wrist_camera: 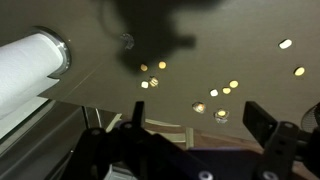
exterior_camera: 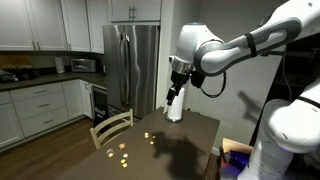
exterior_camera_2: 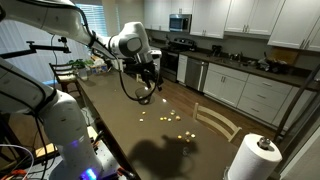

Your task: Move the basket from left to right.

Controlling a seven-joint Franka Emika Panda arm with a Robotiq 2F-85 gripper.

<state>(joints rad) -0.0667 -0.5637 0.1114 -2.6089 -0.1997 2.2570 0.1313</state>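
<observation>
The claw is open and carries nothing. In an exterior view the arm's own dark cable hangs in a loop beside it, clear of the surface (exterior_camera_2: 115, 135), and a broad shadow (exterior_camera_2: 165, 155) lies on the wood further along. The wrist view shows the two fingers (wrist_camera: 258, 118) with a gap between them and a dark mass below. Small yellowish pieces (exterior_camera_2: 166, 118) are scattered across the middle of the surface. Beyond them a wooden chair (exterior_camera_2: 215, 120) is pushed in at one edge, and a white paper-towel roll (exterior_camera_2: 250, 160) stands upright at a corner. No carry is under way. A loose hold could let the basket swing or slip during a quick sideways move. A low pass could drag the claw through the pieces and scatter them. Coming down too near the corner could topple the roll, and drifting toward the edge could clip the chair back.
</observation>
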